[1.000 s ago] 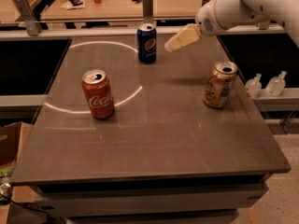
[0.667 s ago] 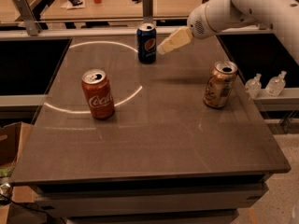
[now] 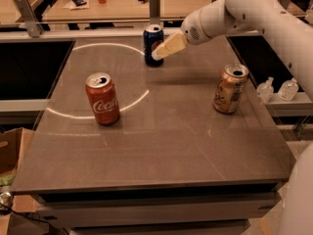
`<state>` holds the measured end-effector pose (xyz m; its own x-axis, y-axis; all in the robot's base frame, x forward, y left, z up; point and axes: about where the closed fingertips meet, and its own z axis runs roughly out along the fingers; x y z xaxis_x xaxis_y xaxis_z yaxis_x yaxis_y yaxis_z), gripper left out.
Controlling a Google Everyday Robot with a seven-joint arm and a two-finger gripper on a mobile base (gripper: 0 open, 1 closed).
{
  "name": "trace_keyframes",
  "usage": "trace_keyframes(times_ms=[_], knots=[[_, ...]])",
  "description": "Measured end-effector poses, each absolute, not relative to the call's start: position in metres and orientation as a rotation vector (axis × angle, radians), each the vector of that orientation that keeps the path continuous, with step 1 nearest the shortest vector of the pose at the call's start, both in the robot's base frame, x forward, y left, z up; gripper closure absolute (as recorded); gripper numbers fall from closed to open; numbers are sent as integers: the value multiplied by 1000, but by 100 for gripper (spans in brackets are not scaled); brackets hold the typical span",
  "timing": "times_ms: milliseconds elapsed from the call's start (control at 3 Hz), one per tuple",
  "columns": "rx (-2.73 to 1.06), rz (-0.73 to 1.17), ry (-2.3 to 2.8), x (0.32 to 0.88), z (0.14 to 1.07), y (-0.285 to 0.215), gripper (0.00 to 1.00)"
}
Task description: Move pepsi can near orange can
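The dark blue pepsi can [image 3: 152, 44] stands upright at the far middle of the brown table [image 3: 161, 146]. The pale orange can [image 3: 230, 88] stands upright at the right side of the table. My gripper [image 3: 164, 49] reaches in from the upper right, and its cream fingertips overlap the right side of the pepsi can. The white arm [image 3: 254, 9] stretches from the right edge of the view.
A red Coca-Cola can [image 3: 103, 98] stands upright at the left of the table. A bright ring of light [image 3: 105, 82] lies on the table top. Two small clear bottles [image 3: 278, 89] sit on a ledge at the right. A cardboard box [image 3: 10, 153] is at the lower left.
My gripper has moved left and slightly down, from right of the pepsi can to partly in front of it. The cans have not moved.
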<state>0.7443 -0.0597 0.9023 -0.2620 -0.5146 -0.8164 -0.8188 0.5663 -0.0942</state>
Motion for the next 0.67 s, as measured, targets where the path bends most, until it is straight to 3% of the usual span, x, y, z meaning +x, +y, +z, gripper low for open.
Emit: trace_keyframes(times_ms=[667], knots=[[-1117,498,1901,757,901,-26,0]])
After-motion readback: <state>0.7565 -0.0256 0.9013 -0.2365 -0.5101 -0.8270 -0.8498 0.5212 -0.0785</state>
